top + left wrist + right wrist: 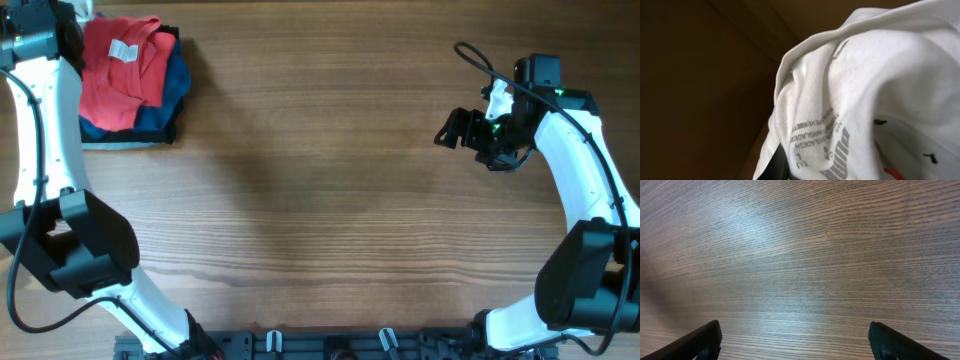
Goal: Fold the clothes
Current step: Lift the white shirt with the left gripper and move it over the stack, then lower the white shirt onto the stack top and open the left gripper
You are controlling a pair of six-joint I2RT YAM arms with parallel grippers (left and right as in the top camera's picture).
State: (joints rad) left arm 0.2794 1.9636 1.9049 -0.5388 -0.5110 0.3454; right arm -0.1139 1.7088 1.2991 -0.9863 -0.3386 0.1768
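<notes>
The clothes, a white T-shirt of thin ribbed fabric, cover the right half of the left wrist view, bunched, with grey size print showing at the neck. My left gripper is shut on this cloth; only one dark finger shows under the fabric. In the overhead view the left arm reaches past the table's far left corner, and its gripper and the shirt are out of sight there. My right gripper hangs open over bare wood at the right, nothing between its fingers.
A red shirt with a white label lies on folded blue and dark garments at the far left corner of the wooden table. Dark brown surfaces lie behind the white shirt in the left wrist view.
</notes>
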